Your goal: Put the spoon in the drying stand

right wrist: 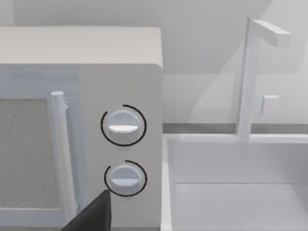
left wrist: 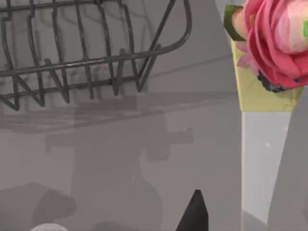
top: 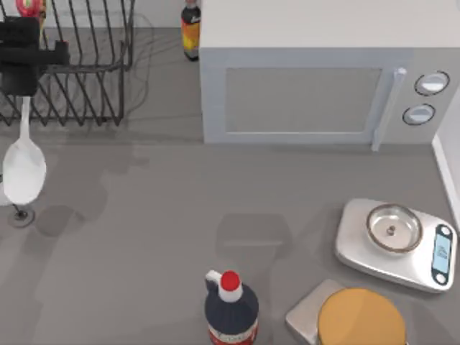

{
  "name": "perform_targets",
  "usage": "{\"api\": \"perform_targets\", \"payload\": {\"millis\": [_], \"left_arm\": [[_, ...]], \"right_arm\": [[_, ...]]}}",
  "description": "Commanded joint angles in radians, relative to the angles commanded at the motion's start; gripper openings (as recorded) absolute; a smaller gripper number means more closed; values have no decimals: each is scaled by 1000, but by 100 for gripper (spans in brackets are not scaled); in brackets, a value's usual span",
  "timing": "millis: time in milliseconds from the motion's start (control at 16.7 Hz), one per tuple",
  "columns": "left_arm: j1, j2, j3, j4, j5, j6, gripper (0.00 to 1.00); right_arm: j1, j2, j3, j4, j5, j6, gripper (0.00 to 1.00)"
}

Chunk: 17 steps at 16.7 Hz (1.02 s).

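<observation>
One spoon (top: 24,169), one drying stand (top: 75,68), both at the table's far left. Left gripper (top: 21,68) hangs over the stand's front edge at about 10 o'clock, pinching the spoon by its handle, bowl dangling toward 8 o'clock, outside the bars. Can't confirm the pinch from the left wrist view; a black fingertip (left wrist: 194,214) is all that's visible, so the grip is probably on the upper handle.

Risks:
- Bowl hangs below the stand's top rail. Moving toward 12 without lifting would snag it on the front bars.
- Wine glass (top: 21,214) stands just under the bowl; a swing or drop could knock it over.
- Releasing now puts the spoon on the table, not in the stand.

Near to far otherwise: two bottles (one (top: 231,309) at 6, one (top: 190,30) at 12), one scale (top: 395,243), one microwave (top: 323,86). Right arm parked; can't tell its jaws.
</observation>
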Motion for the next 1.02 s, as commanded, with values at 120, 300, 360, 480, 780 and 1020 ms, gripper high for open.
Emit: {"api": "perform_targets", "payload": {"millis": [120,300,360,480,780,1020], "left_arm": [[98,-74,-50,185,27,17,0],[233,-186,-112,425,67,39,0],[272,-221,-127,487,78,44,0],[336,-280,-149,579,98,51,0],[380,-322,-164,637,111,55,0],[375,-306,-159,648,108,56,0]], "right_arm": [[0,0,0,0,0,0,100],[0,0,0,0,0,0,100],[0,0,0,0,0,0,100],[0,0,0,0,0,0,100],[0,0,0,0,0,0,100],[0,0,0,0,0,0,100]]}}
